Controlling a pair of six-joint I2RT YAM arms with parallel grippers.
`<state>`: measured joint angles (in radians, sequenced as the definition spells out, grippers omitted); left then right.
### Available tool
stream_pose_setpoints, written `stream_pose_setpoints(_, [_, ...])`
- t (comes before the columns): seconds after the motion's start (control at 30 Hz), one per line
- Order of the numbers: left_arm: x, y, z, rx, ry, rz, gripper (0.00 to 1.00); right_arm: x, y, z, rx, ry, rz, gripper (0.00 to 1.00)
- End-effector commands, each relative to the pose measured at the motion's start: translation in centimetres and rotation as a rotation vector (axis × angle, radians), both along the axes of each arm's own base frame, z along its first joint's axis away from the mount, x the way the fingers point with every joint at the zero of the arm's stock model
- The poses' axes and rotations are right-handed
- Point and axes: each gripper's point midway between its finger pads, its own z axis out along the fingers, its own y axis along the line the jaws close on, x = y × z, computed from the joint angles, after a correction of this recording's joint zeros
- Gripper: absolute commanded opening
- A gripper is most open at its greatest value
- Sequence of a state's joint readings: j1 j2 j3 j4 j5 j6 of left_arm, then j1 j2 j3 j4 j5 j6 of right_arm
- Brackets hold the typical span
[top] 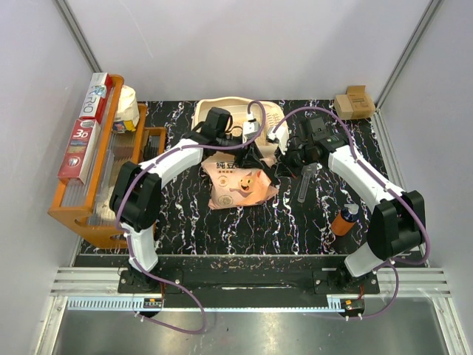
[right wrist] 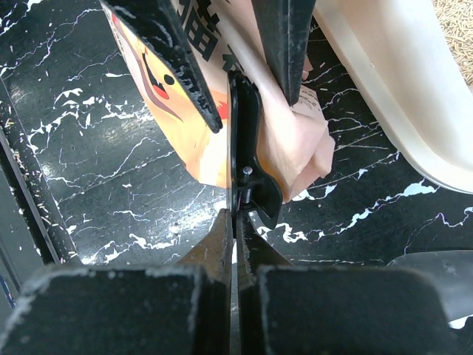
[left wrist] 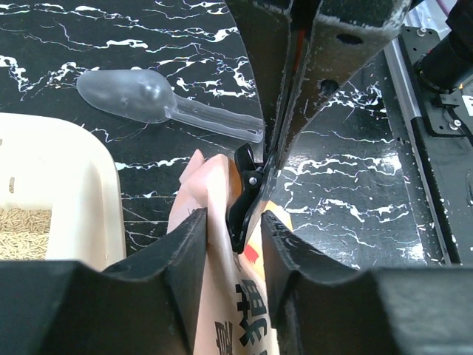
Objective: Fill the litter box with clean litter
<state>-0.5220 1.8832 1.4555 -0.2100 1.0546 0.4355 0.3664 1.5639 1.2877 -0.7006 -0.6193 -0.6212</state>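
Observation:
The cream litter box stands at the back centre, and pale tan litter lies inside it. It also shows in the right wrist view. The pink printed litter bag lies just in front of it, its folded top held by a black clip. My left gripper straddles the bag's top and is closing on it, with the clip between its fingers. My right gripper is shut on the clip's thin handle, facing the left gripper.
A clear plastic scoop lies right of the bag. An orange bottle stands near the right arm. A cardboard box is at the back right. An orange wooden tray with boxes fills the left side.

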Motion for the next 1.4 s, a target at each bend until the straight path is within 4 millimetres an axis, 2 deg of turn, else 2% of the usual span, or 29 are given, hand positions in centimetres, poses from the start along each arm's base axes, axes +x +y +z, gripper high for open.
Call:
stream_pose_setpoints(0.0, [-1.0,-1.0,1.7,-0.059,0.036,-0.073,0.36,0.6,0.5,1.7,0.03,-0.058,-0.005,0.0])
stream_pose_setpoints(0.03, [-1.3,-1.1,1.7,-0.058,0.041,-0.08,0.34,0.7,0.5,1.6,0.03,-0.056,-0.008,0.0])
stream_pose_setpoints(0.13, [-1.7,-1.3,1.3,-0.057,0.057,-0.087,0.18,0.7,0.6,1.7,0.036,-0.053,-0.009,0.0])
stream_pose_setpoints(0.23, [-1.9,-1.4,0.9,-0.054,0.084,-0.082,0.13,0.7,0.7,1.7,0.038,-0.053,-0.013,0.0])
stream_pose_setpoints(0.3, [-1.8,-1.5,1.0,-0.059,0.093,-0.078,0.0,0.8,0.5,1.7,0.031,-0.058,-0.019,0.01])
stream_pose_setpoints(0.33, [-1.8,-1.5,1.0,-0.063,0.097,-0.076,0.0,0.9,0.4,1.6,0.023,-0.058,-0.026,0.12])
stream_pose_setpoints(0.43, [-1.9,-1.6,1.4,-0.071,0.107,-0.076,0.0,1.2,-0.9,2.5,0.024,-0.053,-0.083,0.29])
stream_pose_setpoints(0.47, [-1.9,-1.6,1.5,-0.073,0.103,-0.078,0.0,2.0,-2.0,3.6,0.05,-0.059,-0.121,0.42])
stream_pose_setpoints(0.5, [-2.0,-1.5,1.5,-0.072,0.104,-0.08,0.0,1.7,-2.2,4.1,0.094,-0.021,-0.12,0.48])
stream_pose_setpoints(0.57, [-2.1,-1.5,1.4,-0.071,0.112,-0.087,0.0,2.5,-2.9,5.1,0.122,0.002,-0.139,0.58])
stream_pose_setpoints(0.6, [-2.2,-1.5,1.4,-0.072,0.115,-0.087,0.0,2.2,-3.5,5.0,0.13,0.042,-0.135,0.59])
stream_pose_setpoints(0.67, [-2.3,-1.5,1.6,-0.076,0.12,-0.091,0.0,2.3,-3.4,4.5,0.143,0.087,-0.101,0.61])
stream_pose_setpoints(0.77, [-2.2,-1.6,1.8,-0.085,0.123,-0.087,0.0,1.3,-2.4,3.5,0.199,0.193,-0.031,0.61])
stream_pose_setpoints(0.8, [-2.2,-1.6,1.8,-0.086,0.125,-0.086,0.0,0.4,-1.7,3.7,0.248,0.249,0.004,0.61])
stream_pose_setpoints(0.9, [-2.1,-1.6,2.0,-0.087,0.129,-0.079,0.0,-0.4,-0.7,3.3,0.303,0.333,0.043,0.61])
stream_pose_setpoints(1.07, [-2.2,-1.7,2.2,-0.091,0.147,-0.077,0.0,-1.3,-0.5,2.8,0.302,0.34,0.098,0.62])
stream_pose_setpoints(1.23, [-2.0,-1.9,2.5,-0.099,0.156,-0.071,0.0,-1.1,-0.5,1.5,0.288,0.368,0.097,0.63])
stream_pose_setpoints(1.37, [-2.1,-1.9,2.5,-0.1,0.167,-0.071,0.0,-1.0,0.5,1.1,0.3,0.384,0.123,0.62])
